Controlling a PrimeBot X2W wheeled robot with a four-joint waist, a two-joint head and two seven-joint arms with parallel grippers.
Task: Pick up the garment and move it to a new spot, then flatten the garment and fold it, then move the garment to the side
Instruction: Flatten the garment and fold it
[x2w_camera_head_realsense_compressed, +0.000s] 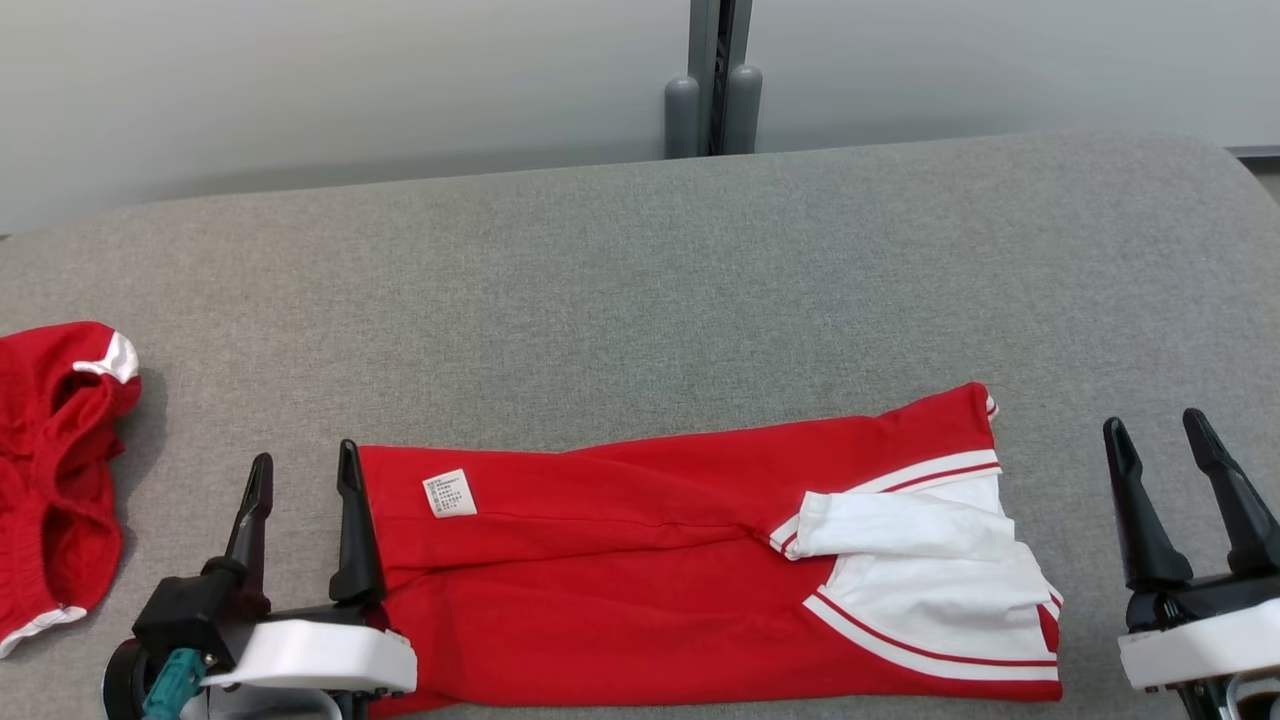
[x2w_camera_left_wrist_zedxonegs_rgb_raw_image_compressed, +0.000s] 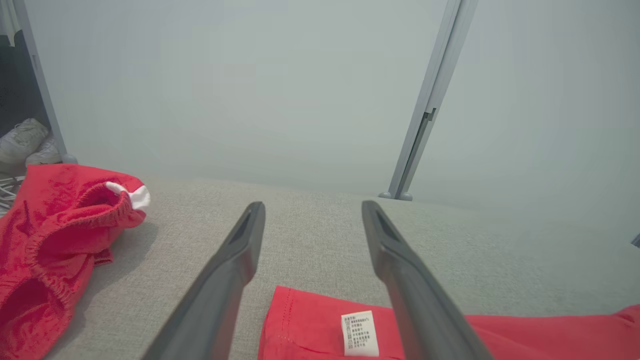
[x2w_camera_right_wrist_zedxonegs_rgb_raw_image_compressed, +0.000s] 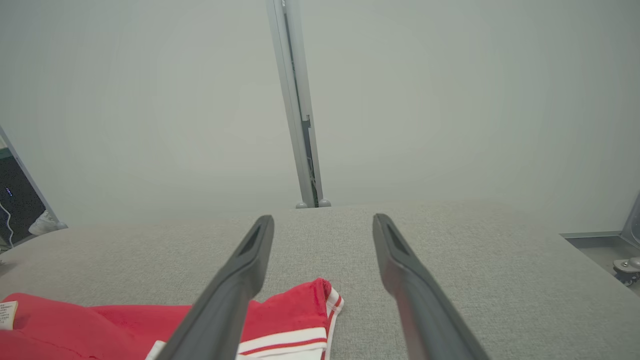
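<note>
Two red garments lie on the grey fabric-covered table (x2w_camera_head_realsense_compressed: 640, 280) in my head view. The one I am working on, the red garment (x2w_camera_head_realsense_compressed: 620, 570), sits at the near edge, folded into a long band running left to right. A white care label (x2w_camera_head_realsense_compressed: 450, 493) faces up near its left end, and a white sleeve (x2w_camera_head_realsense_compressed: 900, 525) with red-and-white striped trim lies folded across its right end. The other piece, a crumpled red garment (x2w_camera_head_realsense_compressed: 55, 470), sits well apart at the far left of the table.

My left gripper (x2w_camera_head_realsense_compressed: 305, 465) stands open at the folded garment's left edge, holding nothing. Its inner finger runs just along that edge. In the left wrist view that finger crosses over the red cloth beside the label, but it does not touch the cloth.

My right gripper (x2w_camera_head_realsense_compressed: 1155, 425) is also open and empty. It hangs over bare table to the right of the garment, clear of the striped hem.

Behind the table I see a pale wall with a grey upright post (x2w_camera_head_realsense_compressed: 712, 75).
</note>
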